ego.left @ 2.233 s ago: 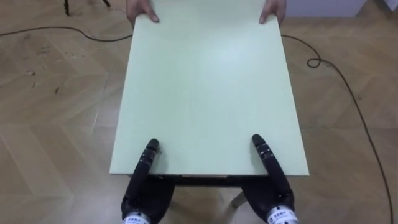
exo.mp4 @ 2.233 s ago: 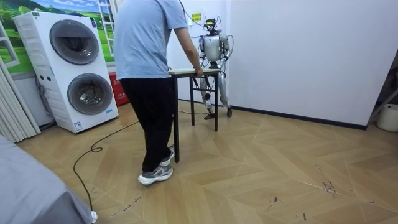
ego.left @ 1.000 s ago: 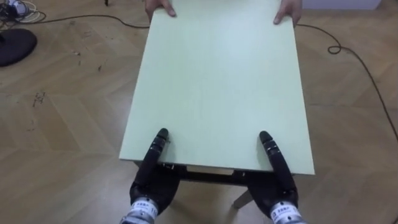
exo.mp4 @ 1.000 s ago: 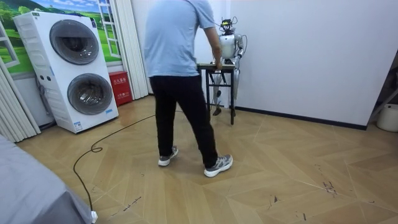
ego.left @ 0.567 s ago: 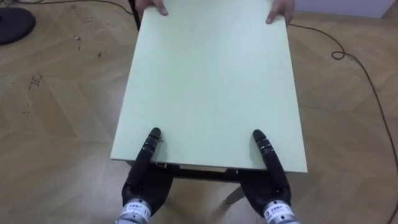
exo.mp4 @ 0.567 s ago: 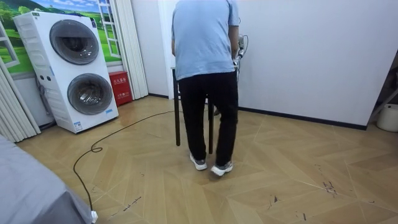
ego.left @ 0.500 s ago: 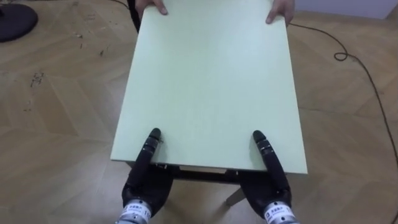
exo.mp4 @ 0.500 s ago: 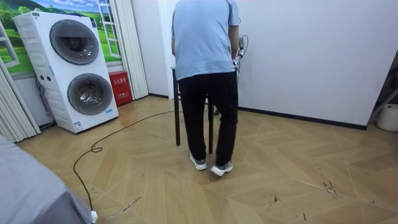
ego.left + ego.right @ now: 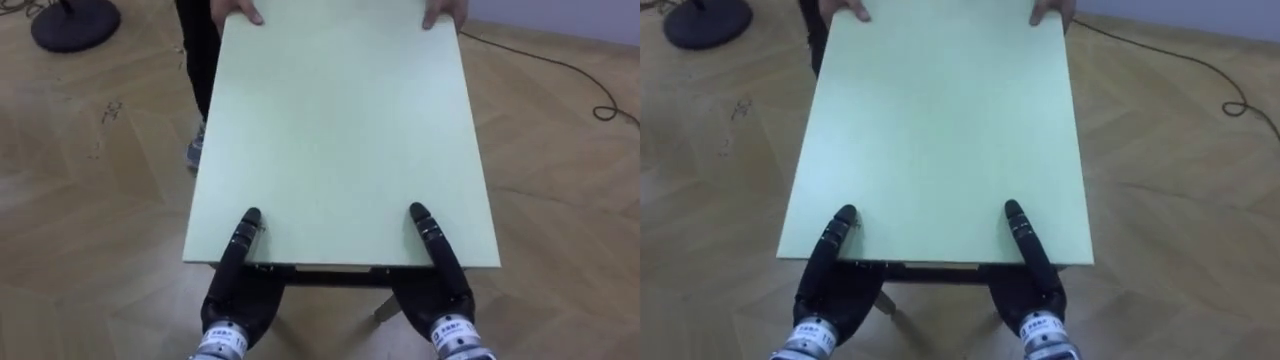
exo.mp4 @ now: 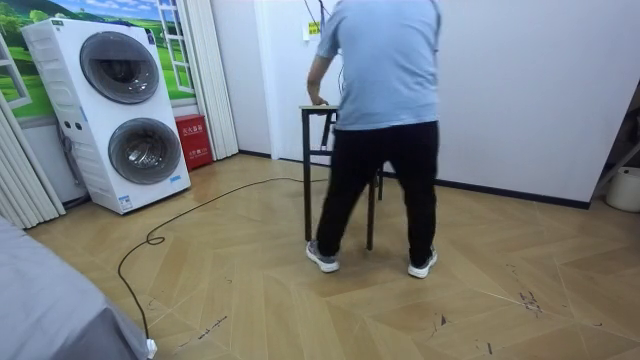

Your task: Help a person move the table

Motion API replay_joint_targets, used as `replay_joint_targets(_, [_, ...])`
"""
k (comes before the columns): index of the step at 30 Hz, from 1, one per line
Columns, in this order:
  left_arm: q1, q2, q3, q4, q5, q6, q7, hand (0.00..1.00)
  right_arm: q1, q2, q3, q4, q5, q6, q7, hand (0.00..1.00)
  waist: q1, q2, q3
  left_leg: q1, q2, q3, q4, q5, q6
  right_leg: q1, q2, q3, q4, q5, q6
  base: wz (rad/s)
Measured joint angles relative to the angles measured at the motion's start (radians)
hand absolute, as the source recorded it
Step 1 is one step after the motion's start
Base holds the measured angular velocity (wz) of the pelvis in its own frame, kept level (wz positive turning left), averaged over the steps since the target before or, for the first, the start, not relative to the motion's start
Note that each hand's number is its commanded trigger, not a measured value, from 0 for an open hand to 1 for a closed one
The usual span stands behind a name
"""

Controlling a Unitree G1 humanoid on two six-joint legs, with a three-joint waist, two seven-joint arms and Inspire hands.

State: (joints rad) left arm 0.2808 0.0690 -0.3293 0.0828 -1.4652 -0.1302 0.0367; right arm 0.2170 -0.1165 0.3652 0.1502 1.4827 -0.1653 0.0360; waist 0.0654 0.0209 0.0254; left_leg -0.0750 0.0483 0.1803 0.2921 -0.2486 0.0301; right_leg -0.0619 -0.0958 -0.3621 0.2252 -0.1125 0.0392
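In the left eye view the table's pale green worktop (image 9: 335, 130) runs from the robot away toward a person. The left robot hand (image 9: 238, 285) sits at the near edge by the near left corner, and the right robot hand (image 9: 445, 285) by the near right corner. Each lays a thumb flat on top. The rest of each is under the worktop, so each hand grips the edge. The person's hands (image 9: 238, 12) hold the far corners. A round black base (image 9: 75, 22) stands on the floor beyond the far left corner.

In the room view the person (image 10: 385, 110) stands with back to the camera at the table (image 10: 320, 108), one hand on its end. A stacked washer and dryer (image 10: 120, 110) stands at the room view's left.

In the right eye view a cable (image 9: 1230, 105) lies on the floor to the right of the worktop.
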Motion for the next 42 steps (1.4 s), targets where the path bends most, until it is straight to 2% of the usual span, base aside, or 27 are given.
replay_joint_targets(2, [0.002, -0.001, -0.009, 0.000, -0.008, -0.004, 0.000, 1.00, -0.003, -0.012, 0.001, 0.000, -0.005, 0.000, 0.000, 1.00, 0.001, 0.008, 0.0006, 0.000, -0.012, -0.019, 0.000, 0.001, 0.002, 0.004, -0.016, -0.003, 0.021, -0.016, 0.014, 0.41])
replay_joint_targets(4, [0.008, -0.008, -0.009, 0.000, -0.006, -0.003, 0.000, 1.00, 0.000, -0.013, -0.005, 0.000, -0.010, 0.002, 0.000, 1.00, 0.000, 0.011, 0.0010, 0.002, -0.030, -0.027, 0.000, 0.005, 0.009, 0.002, -0.043, -0.015, 0.065, -0.041, 0.025, 0.54])
replay_joint_targets(6, [0.012, -0.004, -0.007, 0.001, -0.002, 0.001, 0.000, 1.00, 0.007, -0.013, -0.004, 0.000, -0.013, 0.005, -0.001, 1.00, -0.010, 0.013, 0.0011, -0.005, -0.058, -0.053, -0.002, 0.011, 0.020, -0.011, -0.081, -0.010, 0.147, -0.072, 0.036, 0.74])
replay_joint_targets(7, [0.013, -0.007, -0.009, 0.001, 0.001, 0.002, 0.000, 1.00, 0.011, -0.012, -0.006, 0.000, -0.013, 0.005, -0.001, 1.00, -0.018, 0.013, 0.0013, -0.008, -0.064, -0.054, -0.003, 0.013, 0.023, -0.012, -0.091, -0.009, 0.169, -0.078, 0.040, 1.10])
replay_joint_targets(8, [0.015, -0.009, -0.011, 0.003, 0.006, 0.006, 0.000, 1.00, 0.022, -0.010, -0.006, 0.000, -0.011, 0.005, 0.000, 1.00, -0.043, 0.013, 0.0013, -0.010, -0.074, -0.056, -0.003, 0.019, 0.033, -0.012, -0.109, -0.008, 0.216, -0.084, 0.044, 1.27])
replay_joint_targets(9, [0.014, -0.007, -0.024, 0.009, 0.007, 0.009, 0.000, 1.00, 0.037, -0.008, -0.008, 0.000, -0.006, 0.003, 0.003, 1.00, -0.060, 0.013, 0.0017, -0.003, -0.078, -0.086, -0.002, 0.023, 0.040, -0.025, -0.119, 0.020, 0.285, -0.086, 0.045, 1.28])
replay_joint_targets(10, [0.013, -0.005, -0.029, 0.015, 0.010, 0.008, -0.001, 1.00, 0.044, -0.004, -0.017, 0.001, -0.004, 0.005, 0.003, 1.00, -0.067, 0.014, 0.0036, 0.002, -0.080, -0.119, 0.001, 0.023, 0.043, -0.046, -0.116, 0.056, 0.313, -0.097, 0.034, 1.01])
replay_joint_targets(11, [0.014, -0.003, -0.029, 0.021, 0.016, 0.008, -0.004, 1.00, 0.058, 0.009, -0.034, 0.001, -0.011, 0.012, 0.003, 1.00, -0.067, 0.015, 0.0036, -0.004, -0.083, -0.190, 0.014, 0.022, 0.043, -0.072, -0.061, 0.166, 0.279, -0.139, 0.014, 0.78])
replay_joint_targets(12, [0.014, 0.000, -0.027, 0.023, 0.017, 0.005, -0.009, 1.00, 0.060, 0.017, -0.039, 0.001, -0.020, 0.014, 0.003, 1.00, -0.064, 0.019, 0.0058, -0.016, -0.086, -0.250, 0.021, 0.023, 0.041, -0.099, -0.004, 0.240, 0.189, -0.147, 0.004, 0.75])
replay_joint_targets(13, [0.013, 0.002, -0.026, 0.023, 0.016, 0.007, -0.010, 1.00, 0.061, 0.017, -0.038, 0.001, -0.019, 0.014, 0.003, 1.00, -0.066, 0.018, 0.0056, -0.022, -0.095, -0.277, 0.024, 0.025, 0.038, -0.112, 0.015, 0.275, 0.145, -0.135, -0.002, 0.97])
replay_joint_targets(14, [0.008, 0.005, -0.025, 0.029, 0.012, 0.016, -0.010, 1.00, 0.063, 0.023, -0.035, 0.001, -0.019, 0.013, 0.003, 1.00, -0.076, 0.014, 0.0070, -0.029, -0.117, -0.313, 0.030, 0.025, 0.035, -0.134, 0.034, 0.329, 0.115, -0.047, -0.011, 1.18])
replay_joint_targets(15, [0.003, -0.003, -0.021, 0.055, -0.002, 0.025, -0.007, 1.00, 0.075, 0.017, -0.023, -0.008, -0.034, -0.001, 0.002, 1.00, -0.090, 0.017, 0.0036, -0.023, -0.127, -0.309, 0.018, 0.030, 0.029, -0.118, 0.025, 0.310, 0.124, -0.060, -0.010, 1.04])
replay_joint_targets(16, [0.003, -0.009, -0.011, 0.066, -0.005, 0.028, -0.007, 1.00, 0.074, 0.019, -0.013, -0.008, -0.044, -0.009, -0.003, 1.00, -0.087, 0.014, 0.0047, -0.020, -0.123, -0.299, 0.009, 0.033, 0.025, -0.113, 0.026, 0.297, 0.125, -0.060, -0.013, 0.61])
replay_joint_targets(17, [0.006, -0.011, 0.000, 0.072, -0.008, 0.031, -0.007, 1.00, 0.076, 0.020, -0.011, -0.007, -0.054, -0.016, -0.004, 1.00, -0.080, 0.002, 0.0064, -0.019, -0.114, -0.293, 0.004, 0.035, 0.021, -0.104, 0.029, 0.280, 0.114, -0.057, -0.019, 0.19])
replay_joint_targets(19, [0.008, 0.000, -0.006, 0.068, -0.013, 0.046, -0.007, 1.00, 0.081, 0.017, -0.016, -0.005, -0.038, -0.008, -0.005, 1.00, -0.068, -0.017, 0.0035, -0.019, -0.107, -0.293, -0.003, 0.036, 0.018, -0.087, 0.036, 0.275, 0.098, -0.055, -0.021, 0.25])
replay_joint_targets(20, [0.008, -0.001, -0.015, 0.067, -0.013, 0.047, -0.007, 1.00, 0.076, -0.002, -0.023, -0.004, -0.030, 0.000, -0.004, 1.00, -0.055, -0.017, 0.0036, -0.018, -0.107, -0.293, -0.003, 0.036, 0.018, -0.080, 0.037, 0.275, 0.093, -0.053, -0.019, 0.20])
replay_joint_targets(21, [0.009, -0.002, -0.020, 0.067, -0.013, 0.043, -0.007, 1.00, 0.073, -0.011, -0.025, -0.004, -0.030, 0.006, -0.004, 1.00, -0.037, -0.015, 0.0028, -0.015, -0.106, -0.296, -0.004, 0.036, 0.018, -0.069, 0.039, 0.272, 0.081, -0.050, -0.018, 0.07])
replay_joint_targets(24, [0.026, 0.004, -0.020, 0.047, -0.013, 0.031, -0.007, 1.00, 0.074, -0.007, -0.008, -0.003, -0.023, 0.003, -0.004, 1.00, -0.005, -0.015, 0.0028, -0.006, -0.095, -0.300, -0.008, 0.035, 0.015, -0.042, 0.046, 0.252, 0.053, -0.043, -0.024, 0.15])
replay_joint_targets(27, [0.044, 0.011, -0.022, 0.025, -0.012, 0.012, -0.007, 1.00, 0.073, -0.005, 0.012, -0.004, -0.011, -0.006, -0.004, 1.00, 0.007, -0.014, 0.0027, -0.017, -0.095, -0.322, -0.007, 0.039, 0.008, -0.038, 0.046, 0.225, 0.045, -0.042, -0.026, 0.27])
replay_joint_targets(30, [0.044, 0.019, -0.029, 0.024, -0.011, -0.002, -0.007, 1.00, 0.070, -0.006, 0.034, 0.001, 0.007, -0.023, -0.003, 1.00, 0.019, -0.015, 0.0027, -0.038, -0.088, -0.319, 0.000, 0.045, -0.001, -0.011, 0.041, 0.161, 0.022, -0.044, -0.030, 0.61])
replay_joint_targets(31, [0.043, 0.020, -0.030, 0.024, -0.011, -0.002, -0.007, 1.00, 0.070, -0.008, 0.036, 0.002, 0.012, -0.026, -0.003, 1.00, 0.018, -0.015, 0.0027, -0.044, -0.083, -0.308, 0.001, 0.047, -0.003, -0.005, 0.040, 0.147, 0.017, -0.044, -0.030, 0.86])
replay_joint_targets(32, [0.042, 0.023, -0.030, 0.024, -0.010, -0.003, -0.007, 1.00, 0.070, -0.008, 0.039, 0.002, 0.017, -0.029, -0.003, 1.00, 0.010, -0.016, 0.0033, -0.058, -0.073, -0.267, 0.003, 0.056, -0.005, 0.007, 0.034, 0.111, 0.006, -0.045, -0.032, 1.13])
replay_joint_targets(33, [0.040, 0.024, -0.030, 0.024, -0.011, -0.003, -0.007, 1.00, 0.070, -0.008, 0.039, 0.002, 0.018, -0.033, -0.003, 1.00, -0.018, -0.016, 0.0033, -0.080, -0.052, -0.171, 0.004, 0.070, -0.003, 0.021, 0.025, 0.064, -0.007, -0.048, -0.032, 1.28])
replay_joint_targets(34, [0.038, 0.024, -0.031, 0.024, -0.011, -0.003, -0.007, 1.00, 0.069, -0.008, 0.039, 0.002, 0.019, -0.036, -0.003, 1.00, -0.031, -0.016, 0.0033, -0.094, -0.036, -0.108, 0.008, 0.076, 0.000, 0.022, 0.022, 0.045, -0.008, -0.051, -0.032, 1.47])
replay_joint_targets(35, [0.030, 0.024, -0.039, 0.024, -0.011, -0.005, -0.007, 1.00, 0.064, -0.008, 0.038, 0.002, 0.020, -0.044, -0.003, 1.00, -0.046, -0.019, 0.0041, -0.114, -0.011, -0.018, 0.018, 0.085, 0.007, 0.022, 0.015, 0.021, -0.005, -0.063, -0.029, 1.19])
replay_joint_targets(36, [0.026, 0.023, -0.044, 0.024, -0.012, -0.011, -0.007, 1.00, 0.056, -0.010, 0.035, 0.002, 0.021, -0.042, -0.003, 1.00, -0.047, -0.020, 0.0037, -0.123, -0.005, 0.017, 0.017, 0.097, 0.009, 0.019, 0.011, -0.004, -0.005, -0.068, -0.027, 0.96])
replay_joint_targets(42, [0.027, 0.015, -0.047, 0.016, -0.014, -0.049, -0.006, 1.00, 0.023, -0.018, 0.031, 0.000, 0.017, -0.018, -0.019, 1.00, -0.005, -0.018, 0.0041, -0.129, -0.036, -0.034, 0.006, 0.113, 0.013, 0.040, -0.003, -0.068, -0.004, -0.082, -0.019, 0.41])
